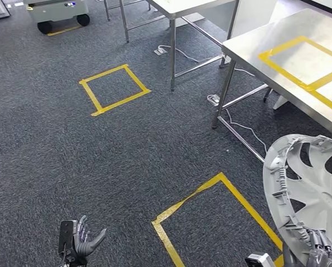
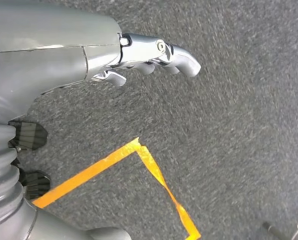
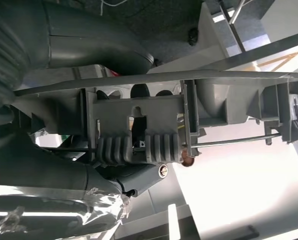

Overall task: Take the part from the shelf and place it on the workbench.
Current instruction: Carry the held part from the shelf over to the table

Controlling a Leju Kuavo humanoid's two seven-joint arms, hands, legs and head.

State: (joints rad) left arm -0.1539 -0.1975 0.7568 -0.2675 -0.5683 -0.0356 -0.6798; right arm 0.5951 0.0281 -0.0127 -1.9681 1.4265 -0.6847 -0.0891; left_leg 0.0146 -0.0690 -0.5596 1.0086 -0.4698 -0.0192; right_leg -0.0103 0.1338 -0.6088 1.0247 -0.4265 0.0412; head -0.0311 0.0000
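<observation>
Nearest us, at the lower right of the head view, our right robot hand (image 1: 322, 253) grips the part (image 1: 309, 192), a grey wheel cover held on edge by its rim. The surface (image 1: 282, 47) with yellow tape lies ahead at the upper right, nearest that hand. Our left robot hand (image 1: 83, 240) hangs empty, fingers apart, over the carpet.

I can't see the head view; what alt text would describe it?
The robot's right hand holds a silver wheel cover at lower right, near a steel workbench marked with yellow tape. Its left hand hangs open over grey carpet with taped yellow squares.
</observation>
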